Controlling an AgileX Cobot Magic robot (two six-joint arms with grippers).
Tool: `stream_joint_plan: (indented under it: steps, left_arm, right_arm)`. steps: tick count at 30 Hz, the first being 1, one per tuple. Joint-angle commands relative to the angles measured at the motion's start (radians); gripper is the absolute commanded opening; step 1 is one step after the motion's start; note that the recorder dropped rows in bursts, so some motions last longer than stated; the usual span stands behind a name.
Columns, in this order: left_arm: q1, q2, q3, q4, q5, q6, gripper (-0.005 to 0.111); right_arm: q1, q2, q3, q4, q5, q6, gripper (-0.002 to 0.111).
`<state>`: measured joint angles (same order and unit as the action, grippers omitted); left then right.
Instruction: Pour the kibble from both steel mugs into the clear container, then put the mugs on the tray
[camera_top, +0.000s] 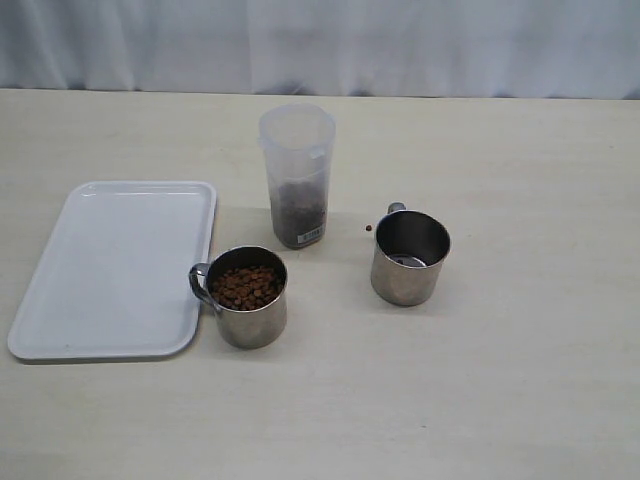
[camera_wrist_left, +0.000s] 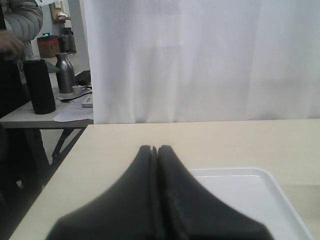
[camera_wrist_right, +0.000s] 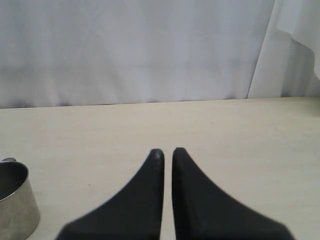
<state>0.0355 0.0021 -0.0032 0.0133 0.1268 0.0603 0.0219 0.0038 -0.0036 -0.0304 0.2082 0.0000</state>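
Left mug (camera_top: 250, 325), full of kibble (camera_top: 245, 286), sits just right of tray (camera_top: 110, 260); right mug (camera_top: 400, 280) looks empty, right of container (camera_top: 297, 150). Steel slick, rigid; full one heavier, spills if you tilt early. Grip wall under rim, or handle (camera_top: 199, 281). Left jaws, right jaws: closed, holding nothing.

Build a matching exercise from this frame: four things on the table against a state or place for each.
Things:
1. left mug
2. right mug
3. container
4. tray

States or places:
A. white, just left of the left mug
B. full of kibble
C. kibble only in its lower part
D. bare steel bottom showing

Pairs: 1-B; 2-D; 3-C; 4-A
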Motion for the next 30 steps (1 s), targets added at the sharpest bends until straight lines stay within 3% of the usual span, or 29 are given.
stream_joint_plan:
  steps: [1, 5, 9, 14, 17, 22, 27, 28, 30]
  left_arm:
    - [-0.002, -0.002, 0.003, 0.001, -0.007, -0.006, 0.000]
    - [-0.002, -0.002, 0.003, -0.050, -0.127, -0.033, 0.000]
    - [-0.004, -0.002, 0.003, -0.141, -0.099, -0.041, 0.000]
    - [-0.093, 0.088, 0.003, -0.175, -0.085, -0.039, 0.000]
    - [-0.197, 0.229, 0.003, -0.175, -0.109, -0.039, 0.000]
    - [-0.377, 0.558, 0.003, -0.129, -0.303, -0.039, 0.000]
    - [-0.500, 0.934, 0.003, 0.127, -0.623, -0.039, 0.000]
    - [-0.504, 1.075, 0.003, 0.244, -0.764, -0.039, 0.006]
    - [-0.504, 1.234, -0.060, 0.263, -0.794, -0.046, 0.026]
  right_arm:
    - [-0.007, -0.004, 0.004, -0.003, 0.003, 0.000, 0.005]
    - [-0.007, -0.004, 0.004, -0.003, 0.003, 0.000, 0.005]
    - [-0.007, -0.004, 0.004, -0.003, 0.003, 0.000, 0.005]
    - [-0.007, -0.004, 0.004, -0.003, 0.003, 0.000, 0.005]
    - [-0.007, -0.004, 0.004, -0.003, 0.003, 0.000, 0.005]
    - [-0.007, -0.004, 0.004, -0.003, 0.003, 0.000, 0.005]
    - [-0.007, -0.004, 0.004, -0.003, 0.003, 0.000, 0.005]
    - [-0.007, -0.004, 0.004, -0.003, 0.003, 0.000, 0.005]
    - [-0.007, -0.004, 0.004, -0.003, 0.003, 0.000, 0.005]
